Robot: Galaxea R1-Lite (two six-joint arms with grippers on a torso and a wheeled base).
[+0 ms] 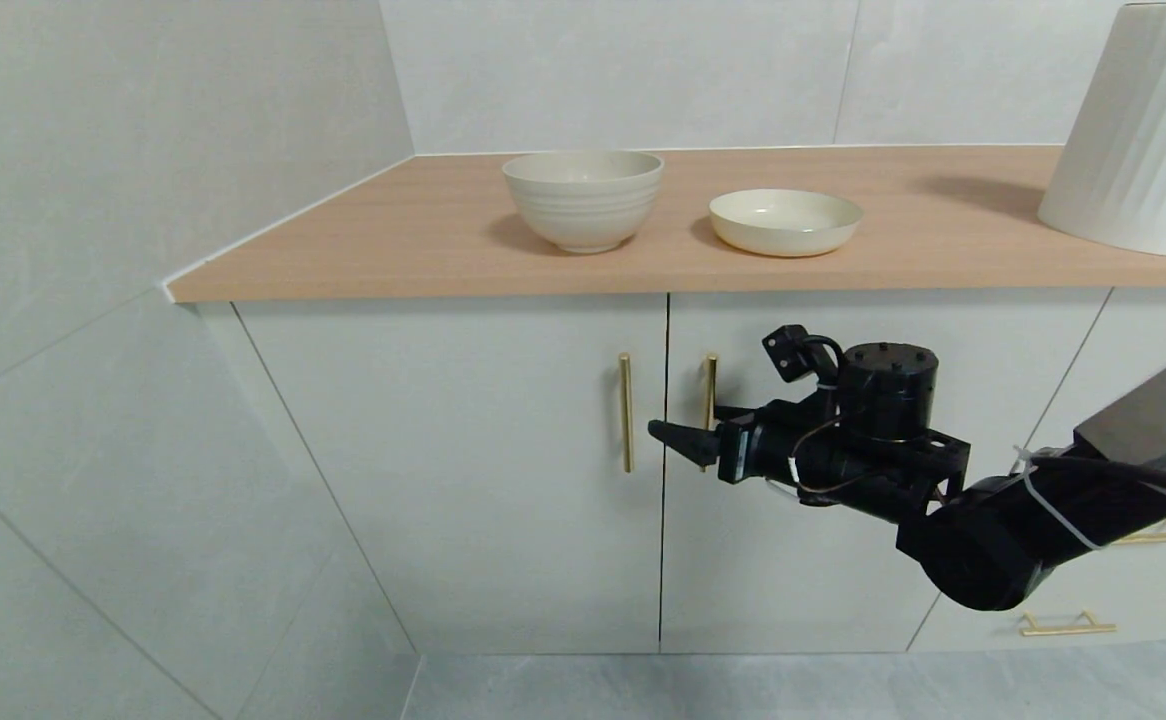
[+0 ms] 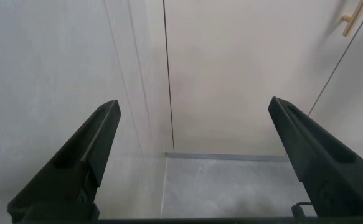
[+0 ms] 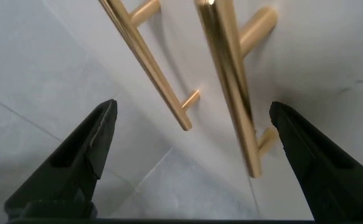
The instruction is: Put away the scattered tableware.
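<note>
A deep cream bowl (image 1: 583, 200) and a shallow cream dish (image 1: 785, 221) stand side by side on the wooden countertop (image 1: 423, 250). Below it are two closed cabinet doors with vertical gold handles, the left handle (image 1: 625, 412) and the right handle (image 1: 710, 395). My right gripper (image 1: 681, 440) is level with the lower part of the right handle, just in front of it. In the right wrist view that gripper (image 3: 192, 104) is open, and the nearer handle (image 3: 231, 87) stands between its fingers, apart from both. My left gripper (image 2: 193, 104) is open and holds nothing, facing a cabinet panel low down.
A tall white ribbed container (image 1: 1143, 130) stands on the counter's right end. A tiled wall (image 1: 143, 200) closes the left side. Drawers with horizontal gold pulls (image 1: 1063, 627) sit at the lower right. Grey floor (image 1: 743, 690) runs below the cabinets.
</note>
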